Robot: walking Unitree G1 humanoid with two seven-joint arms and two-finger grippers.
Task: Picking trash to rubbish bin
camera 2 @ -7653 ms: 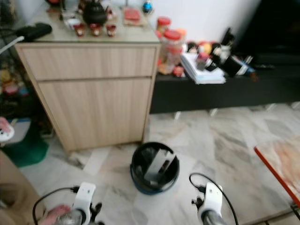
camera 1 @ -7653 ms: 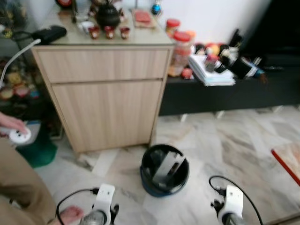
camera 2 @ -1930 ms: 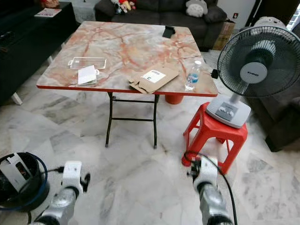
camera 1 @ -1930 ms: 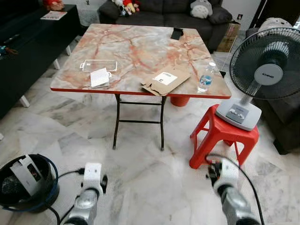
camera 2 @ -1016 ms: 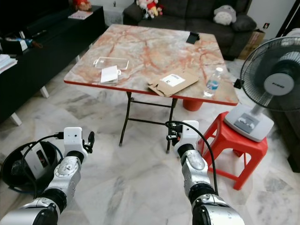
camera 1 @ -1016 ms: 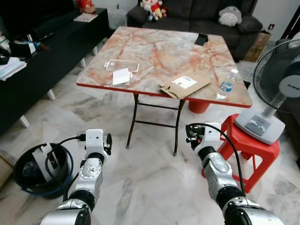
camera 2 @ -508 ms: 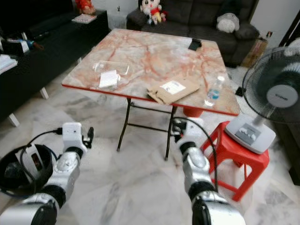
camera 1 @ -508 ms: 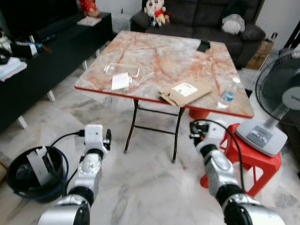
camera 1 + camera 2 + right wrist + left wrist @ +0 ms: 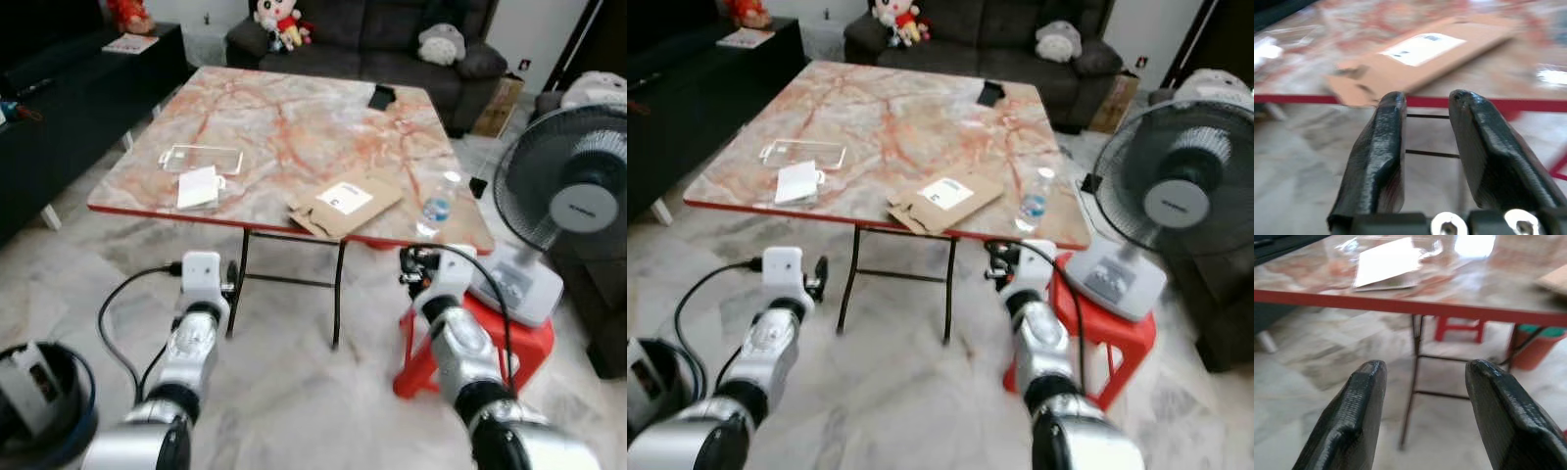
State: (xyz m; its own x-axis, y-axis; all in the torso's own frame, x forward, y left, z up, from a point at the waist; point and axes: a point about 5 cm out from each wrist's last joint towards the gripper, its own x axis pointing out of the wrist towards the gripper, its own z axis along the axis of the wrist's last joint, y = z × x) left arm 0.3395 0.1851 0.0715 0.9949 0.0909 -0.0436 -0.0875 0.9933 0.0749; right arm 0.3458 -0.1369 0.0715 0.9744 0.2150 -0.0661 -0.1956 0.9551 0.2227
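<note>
Marbled red-veined tabletop [image 9: 294, 127] carries one flattened brown cardboard piece [image 9: 345, 203], one clear plastic bottle [image 9: 437, 205], one clear tray [image 9: 201, 158] and one white card [image 9: 198, 186]. Black round bin [image 9: 39, 411] sits cut off at the frame corner. Left gripper [image 9: 1425, 377] spread wide; right gripper [image 9: 1425, 105] slightly parted, both empty.

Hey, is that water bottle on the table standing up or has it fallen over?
Standing upright. The water bottle stands near the table edge on the robot's right, cap on top, beside the flattened cardboard.
</note>
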